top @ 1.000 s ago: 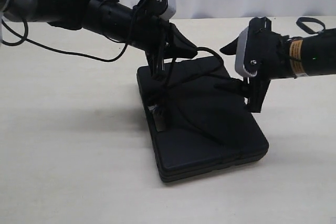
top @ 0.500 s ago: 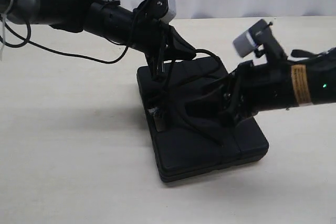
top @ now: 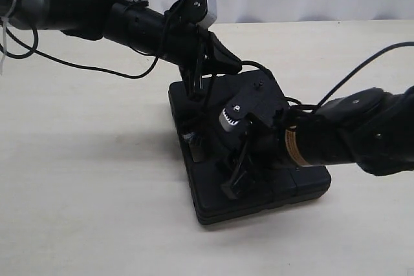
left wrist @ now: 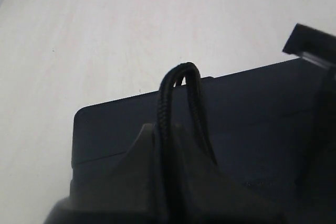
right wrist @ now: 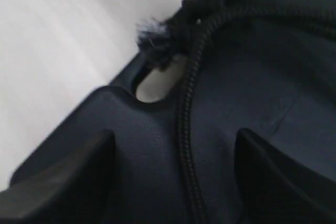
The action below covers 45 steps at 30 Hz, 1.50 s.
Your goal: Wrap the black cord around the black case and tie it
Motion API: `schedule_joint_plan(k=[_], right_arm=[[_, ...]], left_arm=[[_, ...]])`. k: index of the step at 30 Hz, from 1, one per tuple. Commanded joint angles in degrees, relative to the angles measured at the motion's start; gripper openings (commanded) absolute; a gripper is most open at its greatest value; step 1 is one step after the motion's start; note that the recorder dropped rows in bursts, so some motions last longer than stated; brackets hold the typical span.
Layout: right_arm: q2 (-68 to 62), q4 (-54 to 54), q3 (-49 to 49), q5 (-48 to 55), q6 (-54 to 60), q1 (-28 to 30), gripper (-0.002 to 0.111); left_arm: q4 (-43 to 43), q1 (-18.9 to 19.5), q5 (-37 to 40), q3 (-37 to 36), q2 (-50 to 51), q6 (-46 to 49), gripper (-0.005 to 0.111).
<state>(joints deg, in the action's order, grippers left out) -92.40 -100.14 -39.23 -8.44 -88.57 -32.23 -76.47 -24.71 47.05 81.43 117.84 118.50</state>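
a flat black case (top: 210, 192) lies shut on a pale counter (top: 90, 198), its two halves meeting in a seam along the near side, and what it holds cannot be seen. two dark robot arms reach over it. the left claw (left wrist: 167, 132) sits above the case's far corner with its jaws pressed together on the black cord (left wrist: 181, 74). a short doubled loop of the braided cord sticks up out of the grip, above the lid. the right claw (right wrist: 173, 140) hangs low over the middle of the case, nearer its front edge, with its jaws spread wide and nothing between them gripped. one strand of the cord runs along the lid straight through the gap between the two fingers (right wrist: 79, 177); whether it touches either one cannot be told. beyond the fingers the strand leads to a knotted, frayed lump (right wrist: 156, 40) that lies at the edge of the case, just beside the rectangular handle slot (right wrist: 152, 87), where the pale counter shows through.
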Motion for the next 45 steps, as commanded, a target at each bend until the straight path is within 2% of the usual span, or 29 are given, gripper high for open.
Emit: schedule_joint_plan(k=[1,4,5,6,9,12,20,23,24,25,27,28,33,37,45], right_arm=[[-4.21,0.19,-1.47,4.06,-1.93,-0.38,0.059],[-5.53,0.19,-2.67,0.78,-1.27,-0.38,0.038],[-5.66,0.19,-2.84,-1.38,0.05,-0.38,0.028],[-5.30,0.19,-2.98,-5.42,3.72,-0.52,0.005],[-2.19,0.19,-2.69,-6.43,4.21,-0.52,0.004],[5.48,0.19,-1.81,-2.47,3.76,-0.52,0.004],[22.50,0.19,2.57,0.35,-1.23,-0.52,0.004],[26.89,0.19,3.35,1.23,-1.23,-0.52,0.004],[27.94,0.19,3.35,1.74,-1.23,-0.52,0.004],[29.71,0.19,3.35,3.67,-1.23,-0.52,0.004],[32.18,0.19,3.35,6.92,-1.23,-0.52,0.004],[33.00,0.19,3.35,7.65,-1.40,-0.52,0.004],[37.12,0.19,-1.80,8.95,-3.27,-0.52,0.004],[37.21,0.19,-4.65,14.50,-1.16,-0.52,0.004],[36.86,0.19,-10.99,25.13,3.23,-0.52,0.004]], left_arm=[[-0.33,0.29,0.49,-0.03,-0.09,-0.34,0.000],[-0.31,0.29,0.38,-0.03,-0.09,-0.34,0.000],[-0.31,0.29,0.38,-0.03,-0.09,-0.34,0.000],[-0.31,0.29,0.38,-0.03,-0.09,-0.34,0.000],[-0.31,0.29,-0.50,-0.03,-0.09,-0.34,0.000],[-0.19,0.29,-3.96,-0.03,-0.09,-3.61,0.000],[-0.61,0.29,-4.86,-0.03,-0.09,-3.61,0.000],[-0.04,0.29,-4.86,-0.03,-0.09,-5.05,0.012],[0.76,0.29,-4.41,-0.03,-0.09,-5.06,0.020],[2.80,0.29,-3.12,-0.03,-0.09,-5.16,0.038],[3.81,0.29,0.83,-0.03,-0.09,-5.28,0.059],[3.81,0.29,1.67,-0.03,-0.09,-5.28,0.061],[-1.40,0.29,0.79,-0.03,-0.09,-4.62,0.062],[-1.18,0.02,1.18,-0.03,-0.09,-4.62,0.062],[-0.46,-3.31,0.38,-0.03,0.44,-2.09,0.062]])
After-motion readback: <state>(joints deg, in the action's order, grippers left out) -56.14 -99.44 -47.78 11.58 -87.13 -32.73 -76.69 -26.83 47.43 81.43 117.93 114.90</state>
